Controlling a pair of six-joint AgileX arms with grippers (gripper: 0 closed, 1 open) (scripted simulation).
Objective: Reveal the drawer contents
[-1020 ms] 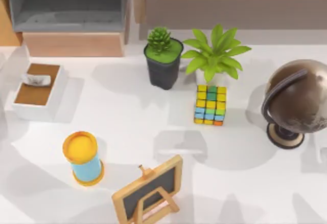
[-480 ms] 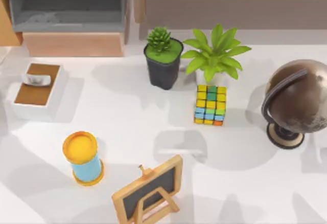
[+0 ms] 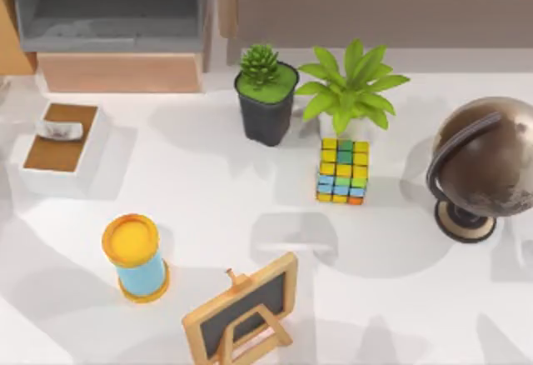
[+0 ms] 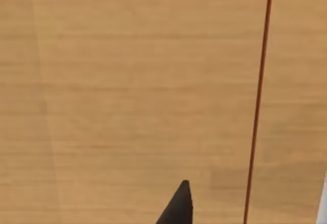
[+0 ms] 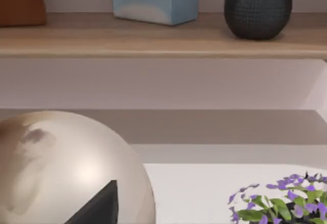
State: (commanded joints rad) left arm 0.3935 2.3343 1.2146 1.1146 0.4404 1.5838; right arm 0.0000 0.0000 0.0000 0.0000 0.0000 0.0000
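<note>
The drawer (image 3: 117, 27) sits at the far left of the counter (image 3: 250, 207), still shut, with the handle on its brown front. The left end effector (image 4: 179, 208) shows as one dark fingertip close to a wooden surface (image 4: 133, 81); I cannot tell how far open it is. The right end effector (image 5: 97, 208) shows one dark fingertip before the globe (image 5: 56, 168); its opening is likewise unclear.

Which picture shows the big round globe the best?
The top view: most of the globe shows there on its stand at the table's right side, right of the colourful cube. The right wrist view shows just part of its shiny ball, very near. The left wrist view faces pale wood.
</note>
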